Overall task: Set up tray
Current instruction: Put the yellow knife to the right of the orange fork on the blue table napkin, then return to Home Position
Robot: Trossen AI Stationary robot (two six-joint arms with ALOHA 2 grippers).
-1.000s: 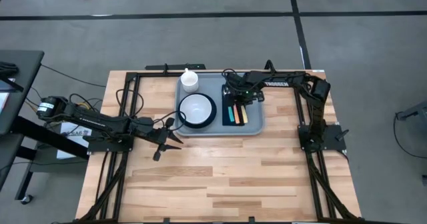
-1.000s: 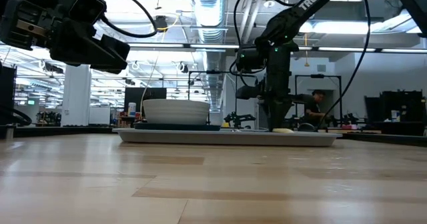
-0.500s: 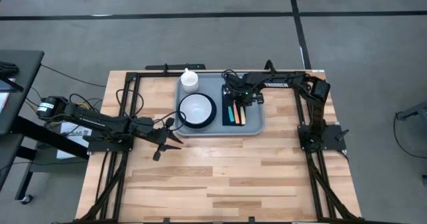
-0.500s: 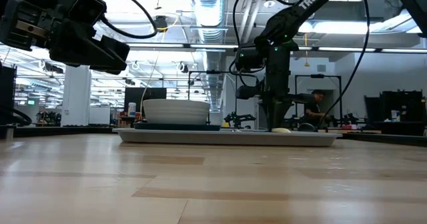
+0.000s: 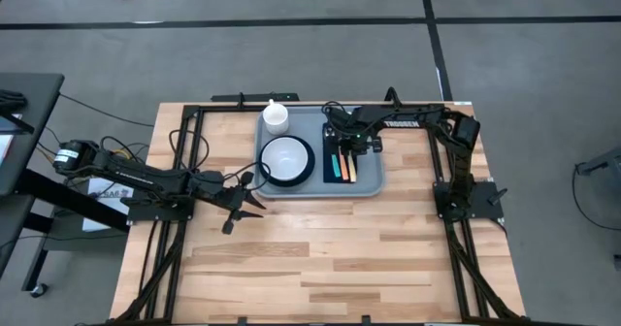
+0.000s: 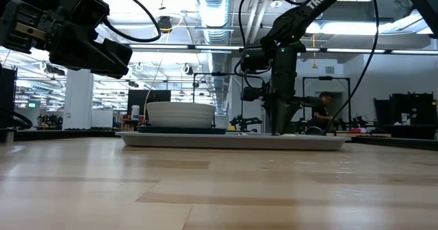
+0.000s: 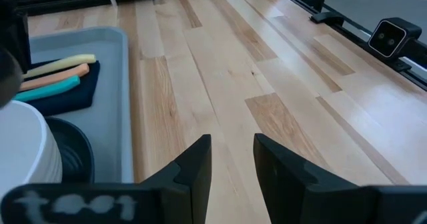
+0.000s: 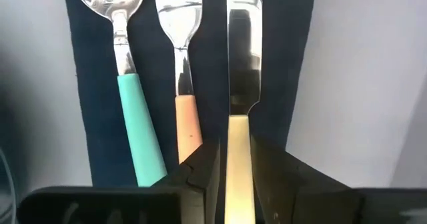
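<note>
Since the tray (image 5: pixel 371 184) already carries the bowl (image 5: pixel 285 157) on its dark plate (image 5: pixel 309 170), plus the navy napkin (image 5: pixel 333 165) with a teal-handled spoon (image 8: pixel 139 137), an orange-handled fork (image 8: pixel 187 127) and a yellow-handled knife (image 8: pixel 239 164) lying side by side, the step in hand looks like letting go of the knife. The right claw (image 8: pixel 235 177) straddles the yellow handle, its fingers slightly apart and seemingly just loosening; whether they still press the handle cannot be told. To do this well, it should probably spread wider before lifting and rise straight up, so the knife stays parallel to the fork and on the napkin. The tray itself is a large pale blue-grey rectangle with rounded corners and a raised rim, lying flat at the far middle of the wooden counter (image 5: pixel 340 248), a white cup (image 5: pixel 276 116) at its far left corner. The left claw (image 5: pixel 249 196) hovers with fingers apart, empty, over the counter just beside the tray's near left corner.
</note>
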